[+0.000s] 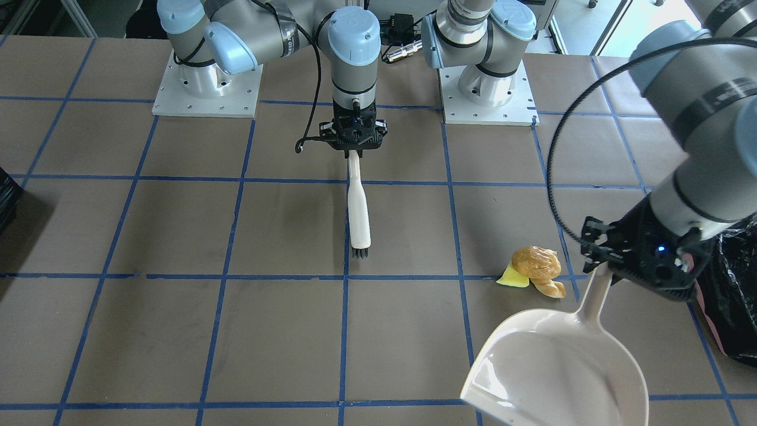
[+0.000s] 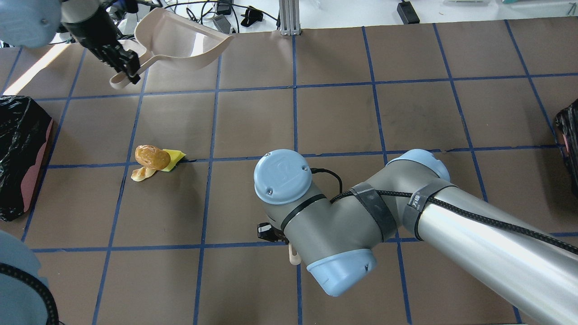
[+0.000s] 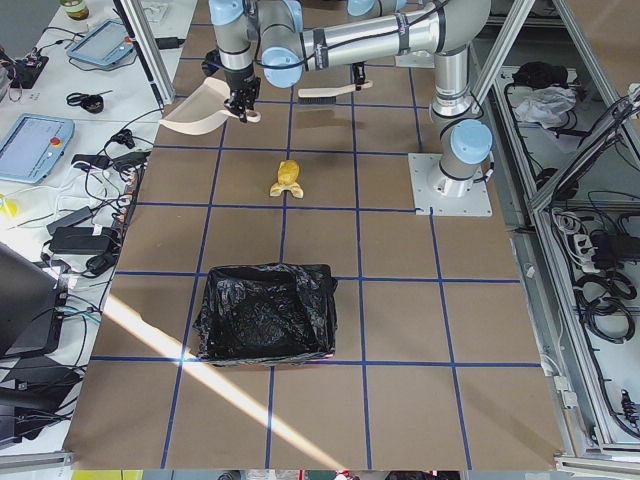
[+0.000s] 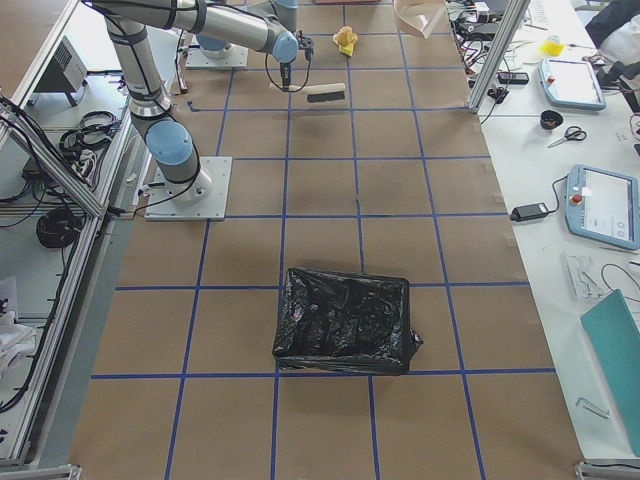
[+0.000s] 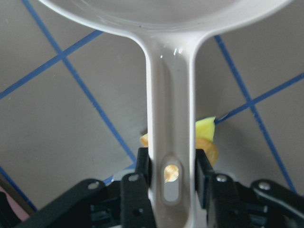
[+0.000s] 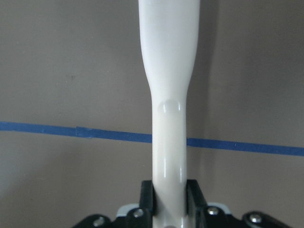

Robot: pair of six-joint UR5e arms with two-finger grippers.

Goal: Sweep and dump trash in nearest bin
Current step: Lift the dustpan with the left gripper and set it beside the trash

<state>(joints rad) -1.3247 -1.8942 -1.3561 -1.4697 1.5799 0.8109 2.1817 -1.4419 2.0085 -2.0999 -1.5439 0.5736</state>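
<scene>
— Fingers first: what have the left ones got?

— Both left fingers point(image 5: 143, 168) are clamped on the end of the dustpan point(image 1: 556, 367) handle, one on each side of its hanging hole. The left gripper point(image 1: 612, 266) carries the pan lifted off the table point(image 1: 177, 236), with the scoop pointing to the far side.

— And the other pair?

— The right fingers point(image 6: 147, 194) pinch the brush point(image 1: 359, 207) by its handle end. The right gripper point(image 1: 353, 151) holds it over the middle of the table, bristles away from my base. Whether they touch the paper I can't tell.

— Where's the trash?

— The trash point(image 1: 535, 269) sits in one tight heap, its three pieces touching. It lies below my left fingers and a little nearer my base, peeking out from behind the pan handle in the left wrist view. From the brush it's well apart, off to the left. The bin point(image 2: 18, 149) stands at the left table edge, left of the heap.

— So how do you do this step well?

— I judge the pan must come down first, with its lip flat on the table just beside the heap on the left and its mouth facing the brush. A tilted lip would let pieces slide under. Then the brush can come in low from the right and push the heap as one, since the round piece will likely roll.
</scene>
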